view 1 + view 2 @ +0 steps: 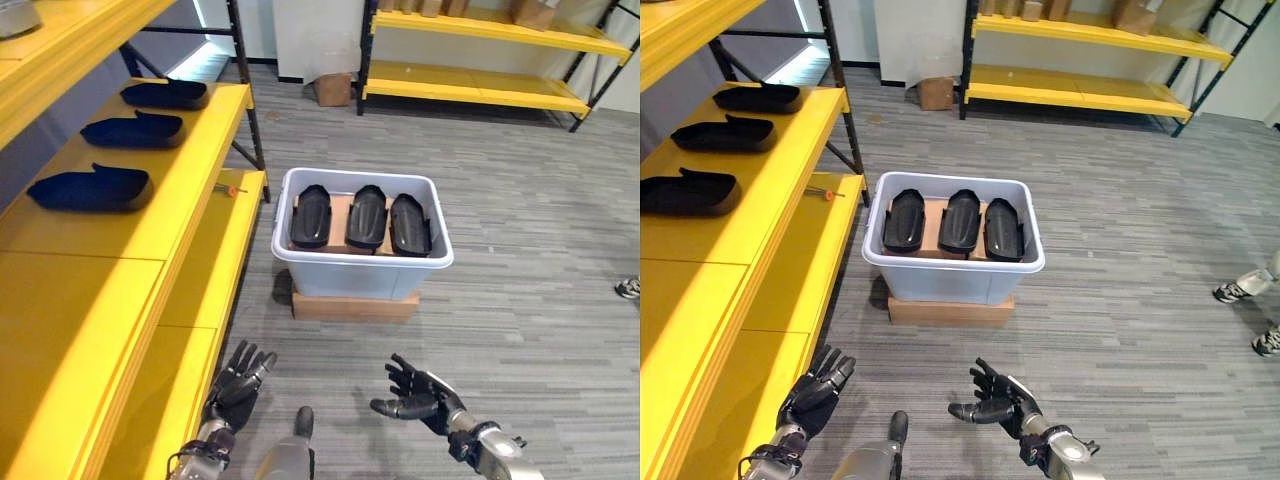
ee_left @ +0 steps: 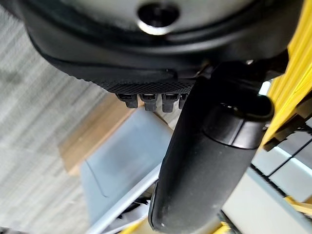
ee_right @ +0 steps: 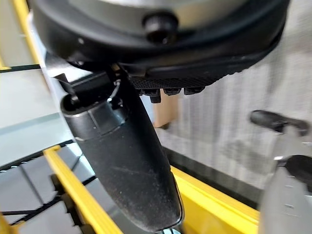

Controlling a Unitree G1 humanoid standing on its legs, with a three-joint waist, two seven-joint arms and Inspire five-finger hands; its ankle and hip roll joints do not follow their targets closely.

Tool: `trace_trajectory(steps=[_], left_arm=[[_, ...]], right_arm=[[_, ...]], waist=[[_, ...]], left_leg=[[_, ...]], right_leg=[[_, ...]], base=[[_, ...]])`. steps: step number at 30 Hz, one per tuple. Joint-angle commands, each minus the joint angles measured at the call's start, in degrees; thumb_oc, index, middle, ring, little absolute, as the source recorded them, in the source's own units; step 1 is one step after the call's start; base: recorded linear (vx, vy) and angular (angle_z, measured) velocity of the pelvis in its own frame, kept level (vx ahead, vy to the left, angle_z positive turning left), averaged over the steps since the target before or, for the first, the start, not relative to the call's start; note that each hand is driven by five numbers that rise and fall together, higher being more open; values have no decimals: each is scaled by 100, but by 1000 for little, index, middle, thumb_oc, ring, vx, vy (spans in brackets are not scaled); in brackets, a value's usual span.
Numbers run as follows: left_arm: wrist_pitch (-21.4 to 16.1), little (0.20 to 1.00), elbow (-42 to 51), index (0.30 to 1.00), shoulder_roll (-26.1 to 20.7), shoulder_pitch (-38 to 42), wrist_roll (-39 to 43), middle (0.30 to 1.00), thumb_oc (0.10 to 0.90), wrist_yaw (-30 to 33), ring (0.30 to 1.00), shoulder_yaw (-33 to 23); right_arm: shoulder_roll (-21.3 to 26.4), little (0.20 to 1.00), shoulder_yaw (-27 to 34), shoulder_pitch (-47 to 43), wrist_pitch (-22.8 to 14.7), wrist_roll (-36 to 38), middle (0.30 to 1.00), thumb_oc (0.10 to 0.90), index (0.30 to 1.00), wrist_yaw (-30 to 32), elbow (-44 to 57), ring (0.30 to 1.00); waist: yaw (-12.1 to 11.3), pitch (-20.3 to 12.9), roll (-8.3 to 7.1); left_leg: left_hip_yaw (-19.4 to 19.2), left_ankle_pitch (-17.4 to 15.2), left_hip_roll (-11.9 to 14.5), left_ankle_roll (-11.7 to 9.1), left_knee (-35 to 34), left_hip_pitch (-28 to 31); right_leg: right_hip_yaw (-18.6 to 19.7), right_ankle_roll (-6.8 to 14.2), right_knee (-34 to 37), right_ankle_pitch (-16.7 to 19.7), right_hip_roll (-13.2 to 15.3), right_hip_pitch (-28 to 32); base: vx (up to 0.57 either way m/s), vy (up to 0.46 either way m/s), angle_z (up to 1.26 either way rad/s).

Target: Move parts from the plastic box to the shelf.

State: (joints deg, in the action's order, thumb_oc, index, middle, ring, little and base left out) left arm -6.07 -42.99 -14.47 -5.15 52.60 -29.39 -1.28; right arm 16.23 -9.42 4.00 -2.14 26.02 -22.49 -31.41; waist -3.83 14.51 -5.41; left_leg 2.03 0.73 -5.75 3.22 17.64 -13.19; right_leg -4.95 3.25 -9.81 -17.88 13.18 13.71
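Observation:
A pale grey plastic box [image 1: 362, 268] stands on a flat cardboard base [image 1: 355, 305] on the carpet, mid-view. Inside it lie three black curved parts [image 1: 367, 218] side by side. Three more black parts [image 1: 90, 189] rest in a row on the yellow shelf [image 1: 110, 270] at the left. My left hand [image 1: 237, 380] hovers low beside the shelf's edge, fingers straight, holding nothing. My right hand [image 1: 418, 395] hangs over the carpet in front of the box, fingers spread and relaxed, empty. Both hands are well short of the box.
A second yellow shelf rack [image 1: 480, 80] stands at the back right with cardboard boxes [image 1: 333, 88] by it. A small orange-tipped tool [image 1: 231, 188] lies on the lower shelf ledge. A person's shoe [image 1: 628, 288] shows at the right edge.

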Motion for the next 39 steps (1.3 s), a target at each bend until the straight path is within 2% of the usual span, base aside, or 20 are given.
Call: trace_trajectory(steps=[1,3,4,5,6,7,8,10,11,13,14,16,17,21,27,30,31,34,36,39], left_arm=[[158,1000,743,1000,-51,49,-136,1000,900,-882,1000,241],[159,1000,744,1000,-160,55,-322,1000,900,-826,1000,339],[69,1000,708,1000,-229,62,-480,1000,900,-822,1000,396],[45,1000,736,1000,-242,20,-456,1000,900,-822,1000,422],[37,1000,771,1000,-251,-16,-420,1000,900,-784,1000,422],[64,1000,844,1000,-267,-44,-302,1000,900,-740,1000,422],[77,1000,882,1000,-296,-48,-291,1000,900,-764,1000,428],[89,1000,845,1000,-307,20,-377,1000,900,-831,1000,465],[91,1000,807,1000,-309,36,-429,1000,900,-870,1000,504],[11,1000,764,1000,-335,-30,-587,1000,900,-968,1000,627],[-17,1000,760,1000,-351,-82,-557,1000,900,-955,1000,664],[-4,1000,740,1000,-356,-188,-534,1000,900,-969,1000,625],[29,1000,744,1000,-322,-194,-597,1000,900,-993,1000,622],[6,1000,718,1000,-265,-207,-454,1000,900,-887,1000,595],[-9,1000,872,1000,-156,-233,-433,1000,900,-888,1000,607],[-63,1000,900,1000,-125,-192,-393,1000,900,-831,1000,611],[-40,1000,928,1000,-105,-181,-437,1000,900,-813,1000,598],[-35,1000,952,1000,-70,-166,-429,1000,900,-740,1000,608],[-44,1000,942,1000,-38,-152,-478,1000,900,-703,1000,611],[-71,1000,926,1000,10,-92,-537,1000,900,-698,1000,630]], right_arm=[[97,1000,-31,-323,-510,423,1000,900,1000,48,363,1000],[33,1000,-48,-370,-510,446,1000,900,1000,197,422,1000],[-13,1000,-92,-375,-512,460,1000,900,1000,367,467,1000],[-42,1000,-110,-362,-496,448,1000,900,1000,393,484,1000],[-44,1000,-119,-364,-470,390,1000,900,1000,422,493,1000],[-13,1000,-168,-393,-473,416,1000,900,1000,480,494,1000],[20,1000,-187,-421,-475,497,1000,900,1000,565,480,1000],[45,1000,-143,-451,-438,655,1000,900,1000,740,429,1000],[52,1000,-101,-463,-421,710,1000,900,1000,794,379,1000],[0,1000,60,-485,-384,664,1000,900,1000,829,261,1000],[-29,1000,132,-480,-338,633,1000,900,1000,827,240,1000],[-45,1000,231,-380,-269,554,1000,900,1000,835,262,1000],[5,1000,266,-277,-236,536,1000,900,1000,771,278,1000],[41,1000,215,-197,-201,373,1000,900,1000,749,331,1000],[233,1000,186,-334,-315,358,1000,900,1000,1016,239,1000],[287,1000,224,-364,-417,358,1000,900,1000,1181,166,1000],[313,1000,285,-328,-508,368,1000,900,1000,1325,151,1000],[354,1000,396,-304,-530,418,1000,900,1000,1463,144,1000],[377,1000,482,-282,-558,416,1000,900,1000,1512,141,1000],[422,1000,644,-161,-605,321,1000,900,1000,1523,215,1000]], waist=[[-46,-555,273],[-67,-606,256],[-58,-623,275],[-50,-598,357],[-46,-571,395],[5,-484,463],[47,-408,509],[139,-282,512],[203,-223,493],[338,-157,410],[369,-118,434],[427,-114,408],[496,-191,364],[563,-290,345],[530,-305,387],[530,-295,397],[540,-310,403],[575,-328,426],[618,-354,444],[745,-398,483]], left_leg=[[107,88,451,-146,-1167,487],[-51,32,345,-21,-1163,460],[-208,-12,291,83,-1223,522],[-355,-40,301,137,-1346,681],[-413,-48,313,143,-1412,756],[-444,-35,348,112,-1522,899],[-433,-16,397,59,-1613,1023],[-396,-31,444,-25,-1693,1178],[-384,-103,444,-52,-1692,1280],[-394,-471,453,-79,-1633,1563],[-375,-567,526,-92,-1593,1690],[-284,-691,621,-120,-1514,1817],[-168,-694,729,-198,-1525,1846],[-160,-623,957,-362,-1619,1957],[-286,-266,1435,-587,-1593,1809],[-337,-111,1565,-652,-1477,1683],[-396,88,1666,-712,-1358,1588],[-508,335,1777,-793,-1285,1525],[-717,499,1876,-868,-1216,1481],[-1275,703,2044,-996,-960,1401]], right_leg=[[-86,219,-667,1146,-591,-521],[-117,345,-955,1443,-508,-558],[-173,454,-1544,1755,-458,-773],[-294,474,-2254,2046,-407,-1165],[-326,458,-2417,2070,-434,-1384],[-382,388,-2296,1941,-629,-1774],[-428,312,-1971,1847,-715,-1975],[-403,291,-691,1976,-577,-2028],[-310,344,-71,2172,-461,-2007],[61,618,1003,2976,-54,-2237],[139,649,1110,3028,3,-2310],[284,691,1102,3020,16,-2310],[368,707,1198,2919,-70,-2113],[381,638,1130,2714,-208,-1858],[-23,245,509,2068,-566,-1829],[-166,95,328,1876,-689,-1816],[-281,1,269,1753,-779,-1765],[-389,-72,296,1693,-844,-1711],[-511,-126,343,1648,-891,-1669],[-806,-216,453,1589,-911,-1587]], base=[[165,252,11],[129,277,-15],[146,355,-24],[146,304,-55],[135,157,-56],[111,-18,-79],[119,-139,-44],[147,-231,-13],[234,-261,60],[379,-337,22],[385,-325,-9],[385,-407,36],[354,-432,26],[248,-337,37],[144,-274,-5],[118,-231,16],[171,-307,23],[99,-179,4],[70,-161,14],[56,-170,36]])
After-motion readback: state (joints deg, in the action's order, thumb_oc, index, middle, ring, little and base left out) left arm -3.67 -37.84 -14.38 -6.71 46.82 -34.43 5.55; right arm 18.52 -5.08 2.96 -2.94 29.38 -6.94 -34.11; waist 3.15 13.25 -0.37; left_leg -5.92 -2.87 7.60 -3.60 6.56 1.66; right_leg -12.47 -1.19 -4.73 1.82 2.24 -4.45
